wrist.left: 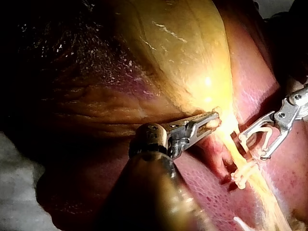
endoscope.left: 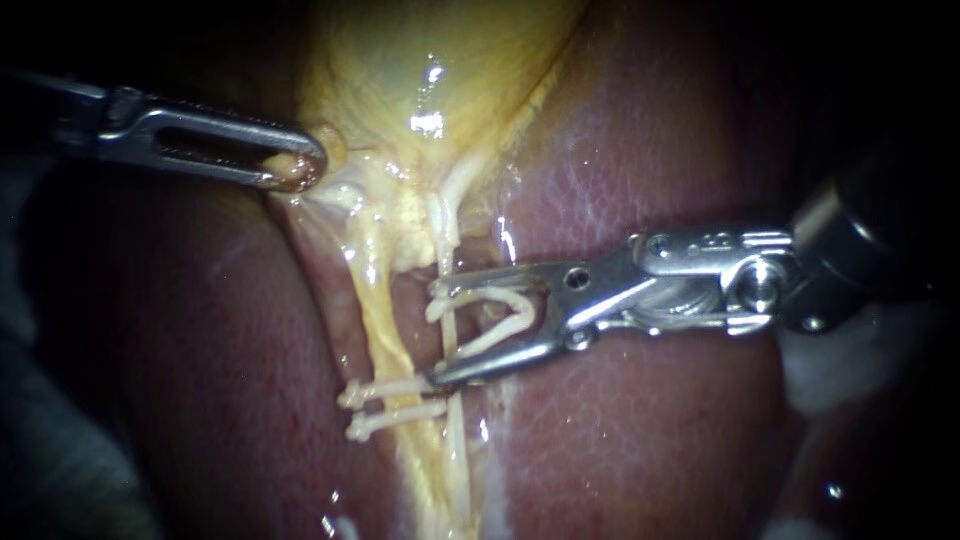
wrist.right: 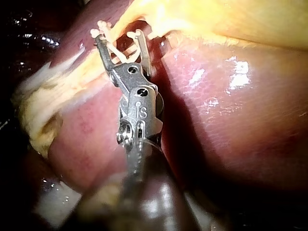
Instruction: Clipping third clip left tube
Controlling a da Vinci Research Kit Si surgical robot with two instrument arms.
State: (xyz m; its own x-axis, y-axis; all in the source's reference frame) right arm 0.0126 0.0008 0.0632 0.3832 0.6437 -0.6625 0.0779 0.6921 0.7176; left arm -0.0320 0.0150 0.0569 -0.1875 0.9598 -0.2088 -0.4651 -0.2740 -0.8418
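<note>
I count my left instrument (endoscope.left: 300, 172) and right instrument (endoscope.left: 436, 334), two placed clips (endoscope.left: 395, 388), one loaded clip (endoscope.left: 490, 292), one gallbladder (endoscope.left: 430, 60), one liver (endoscope.left: 660, 430).

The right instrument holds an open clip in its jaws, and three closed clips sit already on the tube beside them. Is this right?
No: the endoscope view shows two closed clips there, not three. The right instrument does hold an open clip in its jaws.

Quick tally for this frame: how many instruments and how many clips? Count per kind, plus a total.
Instruments: 2 (left instrument gripping the gallbladder; right instrument)
Clips: 3 (upper shut clip and lower shut clip on a tube; open clip held in the right instrument's jaws)
Total: 5
</note>
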